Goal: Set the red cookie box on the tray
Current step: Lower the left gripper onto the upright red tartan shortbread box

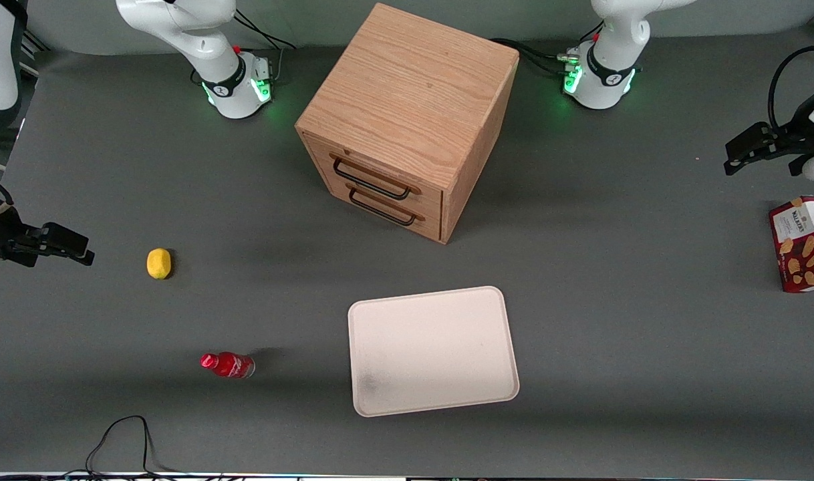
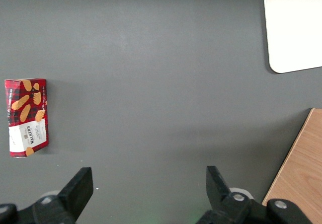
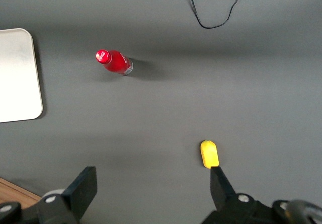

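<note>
The hand (image 2: 146,194), fingers apart above the bench, should pinch the light, crushable red cookie box (image 1: 802,243) across its narrow sides.

tray (image 2: 294,27) | cut off by frame edge (wrist view) | tool (image 2: 148,181) partly cropped

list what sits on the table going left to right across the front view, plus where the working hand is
yellow object → small red bottle → wooden drawer cabinet → tray → red cookie box; the left hand hangs open, farther from the camera than the box.
</note>
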Tool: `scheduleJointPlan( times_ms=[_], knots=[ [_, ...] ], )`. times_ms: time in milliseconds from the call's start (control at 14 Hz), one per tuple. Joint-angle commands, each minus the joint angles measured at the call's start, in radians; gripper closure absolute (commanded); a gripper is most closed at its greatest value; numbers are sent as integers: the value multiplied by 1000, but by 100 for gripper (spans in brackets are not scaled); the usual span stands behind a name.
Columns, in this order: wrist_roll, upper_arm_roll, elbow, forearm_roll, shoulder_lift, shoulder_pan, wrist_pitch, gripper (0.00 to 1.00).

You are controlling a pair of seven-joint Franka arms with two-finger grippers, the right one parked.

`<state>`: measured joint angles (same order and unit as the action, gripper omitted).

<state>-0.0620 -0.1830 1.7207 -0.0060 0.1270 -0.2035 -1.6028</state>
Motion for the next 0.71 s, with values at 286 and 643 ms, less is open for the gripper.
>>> scheduleJointPlan(
  times_ms=[286,643],
  knots=[
    [-22,17,8,23,5,-19,-15,0],
    [-149,202,11,67,-87,-33,-61,0]
  ],
)
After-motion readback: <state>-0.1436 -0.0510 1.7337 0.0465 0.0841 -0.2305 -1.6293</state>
